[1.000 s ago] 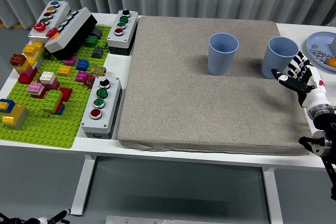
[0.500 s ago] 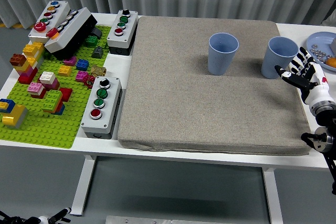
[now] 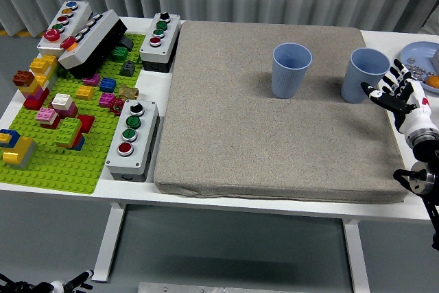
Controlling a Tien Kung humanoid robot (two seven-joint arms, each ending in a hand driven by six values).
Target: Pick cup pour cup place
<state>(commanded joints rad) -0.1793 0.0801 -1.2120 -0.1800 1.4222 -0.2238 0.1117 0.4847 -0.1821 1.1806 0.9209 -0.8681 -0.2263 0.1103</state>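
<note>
1. Since the earlier frame the right hand [image 3: 396, 94] has drawn up and to the right along the mat's edge and now sits just beside the right-hand blue cup [image 3: 363, 75], fingers spread and holding nothing.
2. Both task cups stand upright on the grey mat [image 3: 274, 142]: the right-hand blue cup near the mat's right edge, the left-hand blue cup [image 3: 291, 69] well apart from it towards the centre.
3. Risk: the extended fingertips [image 3: 374, 92] lie at the cup's lower wall; a sideways nudge before the fingers close could tip or slide the light cup.
4. Risk: the blue plate [image 3: 416, 51] lies near behind the hand; a wide wrist swing could strike it.
5. The left hand is just in view at the bottom left.
</note>
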